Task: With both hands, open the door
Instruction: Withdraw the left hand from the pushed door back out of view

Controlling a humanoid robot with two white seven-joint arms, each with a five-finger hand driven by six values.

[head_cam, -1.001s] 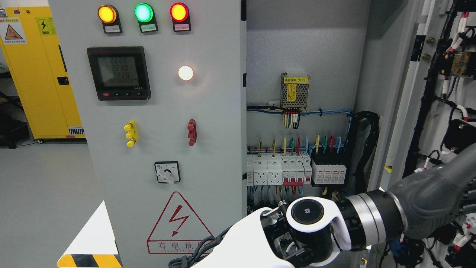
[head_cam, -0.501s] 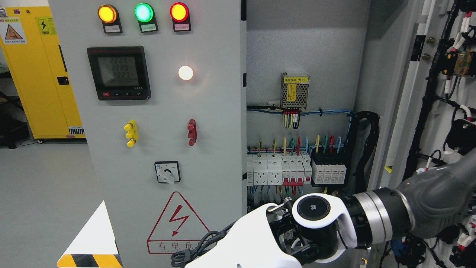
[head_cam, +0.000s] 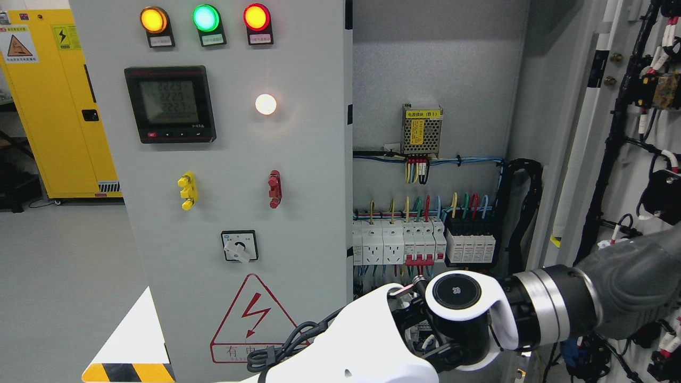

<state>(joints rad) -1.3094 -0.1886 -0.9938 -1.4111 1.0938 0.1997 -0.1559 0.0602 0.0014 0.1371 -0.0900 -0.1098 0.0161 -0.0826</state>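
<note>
Down at the bottom right, my right arm (head_cam: 596, 303) came in from the picture's edge, grey forearm, silver wrist ring, then a white joint housing with a black round cap. The hand (head_cam: 372, 340) beyond it showed only as a white shell low in the frame, crossing in front of the cabinet's lower edge. I could not tell whether it was spread, curled or clamped on anything; the shell hid that. A black cable looped off the shell toward the lower left.

The right door (head_cam: 628, 133) stood swung wide at the far right, its inner face toward me, strung with black wire looms and red-and-white ferrules. Behind my wrist the cabinet (head_cam: 436, 69) lay exposed: a small power supply (head_cam: 422, 129) with a yellow label high on the back plate, blue and coloured wires below it, then a row of white sockets and breakers (head_cam: 423, 242) just above the white joint.

The left door (head_cam: 298, 175) looked shut, flat toward me. It carried three lamps (head_cam: 205, 18) along the top, amber, green and red, all lit, a black meter (head_cam: 170, 103) with a grey display, a white lamp glowing beside it, a yellow handle (head_cam: 187, 190), a red handle (head_cam: 274, 189), a rotary switch (head_cam: 239, 246), and a red lightning triangle at the bottom.

A yellow locker (head_cam: 53, 106) stood off to the far left on the grey floor
</note>
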